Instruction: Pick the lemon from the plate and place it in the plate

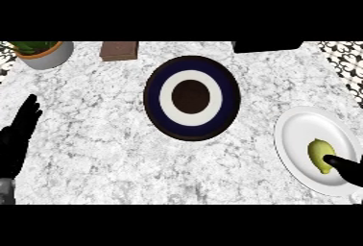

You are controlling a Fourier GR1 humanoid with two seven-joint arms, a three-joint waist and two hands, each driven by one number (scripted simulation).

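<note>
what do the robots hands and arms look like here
Both hands are plain matte black with no markings or cables showing. The left hand shows slim, tapering fingers, and a bit of grey forearm appears below it at the view's lower left. Of the right hand only dark, rounded fingers show at the right edge; its forearm is out of view.

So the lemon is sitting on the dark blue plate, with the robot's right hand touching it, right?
Not quite. The head view shows the lemon on the white plate at the right, not the dark blue plate. The right hand does touch it.
</note>
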